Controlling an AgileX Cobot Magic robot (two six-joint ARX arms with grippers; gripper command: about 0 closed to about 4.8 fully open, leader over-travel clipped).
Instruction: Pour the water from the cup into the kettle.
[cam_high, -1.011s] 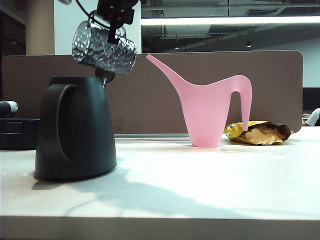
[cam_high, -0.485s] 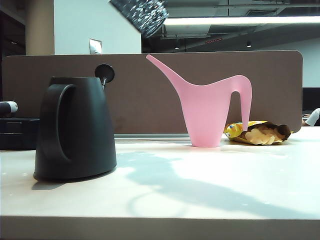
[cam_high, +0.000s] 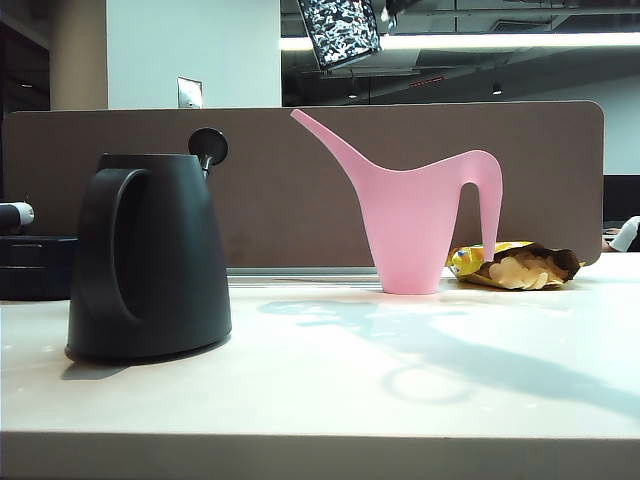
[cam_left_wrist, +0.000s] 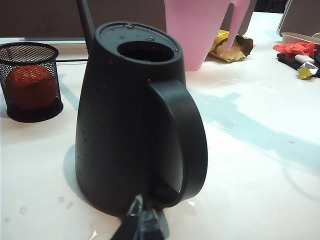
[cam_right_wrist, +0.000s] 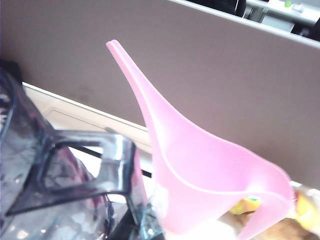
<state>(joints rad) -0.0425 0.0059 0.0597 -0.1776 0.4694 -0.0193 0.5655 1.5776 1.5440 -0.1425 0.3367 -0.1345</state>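
The translucent dark purple dimpled cup (cam_high: 340, 30), pinched in the right claw (cam_right_wrist: 132, 220), has swung from above the matte black plastic kettle (cam_high: 150, 255) to the frame's top centre; pouring looks finished. The left claw (cam_left_wrist: 142, 225), state unclear, waits beside the kettle's handle.

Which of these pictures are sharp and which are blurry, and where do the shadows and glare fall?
Exterior view: sharp; long shadows cross the white table, a ceiling strip light glares. Left wrist view: the matte black kettle is crisp, the left gripper blurred. Right wrist view: soft; the translucent purple cup is smeared.
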